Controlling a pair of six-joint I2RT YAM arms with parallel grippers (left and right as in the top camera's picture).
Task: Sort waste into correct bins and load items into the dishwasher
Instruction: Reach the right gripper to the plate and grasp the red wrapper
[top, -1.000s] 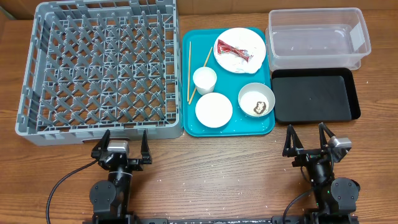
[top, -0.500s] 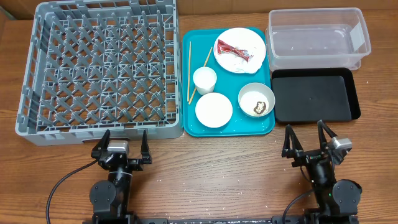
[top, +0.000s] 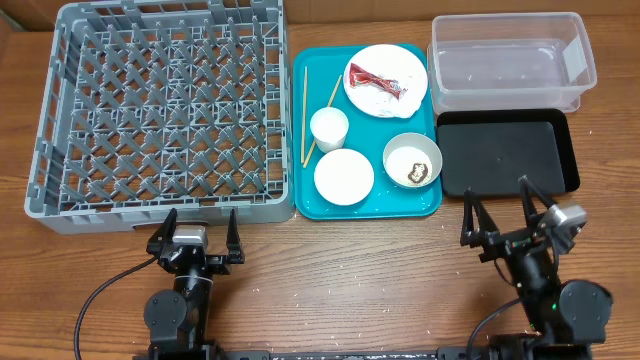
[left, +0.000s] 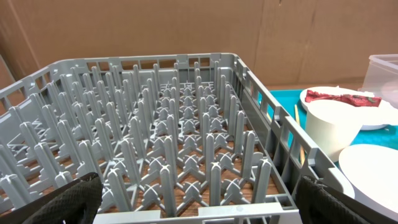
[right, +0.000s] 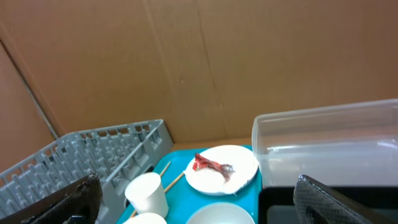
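We count one teal tray (top: 382, 203), and we place everything else from it. On it sit one white round plate (top: 402, 64) at the far right, one small white cup (top: 329, 128) near the middle, one smaller white dish (top: 344, 176) at the near edge, and one white bowl (top: 412, 160) at the near right corner. Two chopsticks (top: 305, 115) lie along its left side, one straight and one slanting in behind the cup.

One red wrapper (top: 378, 80) lies on the plate, with crumpled white napkin (top: 383, 99) under it that is hard to tell from the plate. One brown food scrap (top: 418, 173) lies in the bowl.

One grey dish rack (top: 160, 212) stands just beside the tray's left edge. Off the right edge are two bins. The clear tub (top: 505, 95) is level with the tray's far half, and the black tray (top: 505, 155) is level with its near half, just beside it.

Bare wood runs along the whole near edge of the teal tray, and both arms stand there. The left gripper (top: 198, 228) is left of the tray's near left corner, close to the rack's front wall, with its jaws spread wide and holding nothing. The right gripper (top: 497, 215) is right of the near right corner, at the black tray's near edge, likewise spread and holding nothing.
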